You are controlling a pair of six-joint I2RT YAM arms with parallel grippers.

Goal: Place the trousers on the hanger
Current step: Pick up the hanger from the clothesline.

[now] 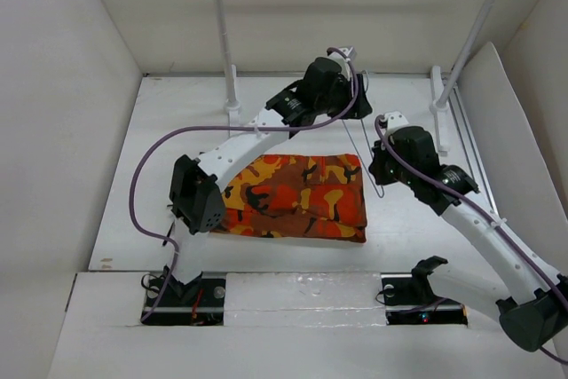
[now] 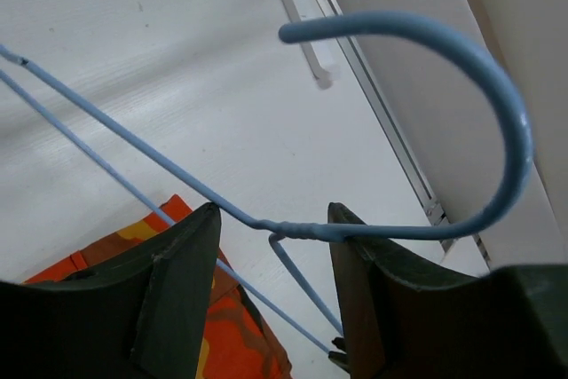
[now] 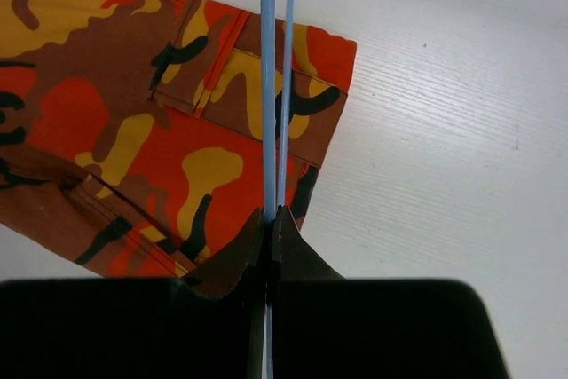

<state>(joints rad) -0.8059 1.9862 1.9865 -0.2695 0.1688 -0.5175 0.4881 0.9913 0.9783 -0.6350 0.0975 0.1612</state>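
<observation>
Positioning of the hanger (image 2: 497,86) is under way, wires clamped by the right hand (image 3: 273,215), neck straddled by the parted left hand (image 2: 274,210), grip unclear; trousers (image 1: 302,197) must presumably be threaded next.

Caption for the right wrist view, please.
Right pincer shut on two wires of the pale blue hanger, above the camouflage trousers lying on the white table.

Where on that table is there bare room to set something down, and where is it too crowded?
Bare table lies between the left arm and the side wall, and in the narrow strip between the trousers and the near edge. The trousers' right side is crowded: the left gripper and right gripper meet there at the hanger.
</observation>
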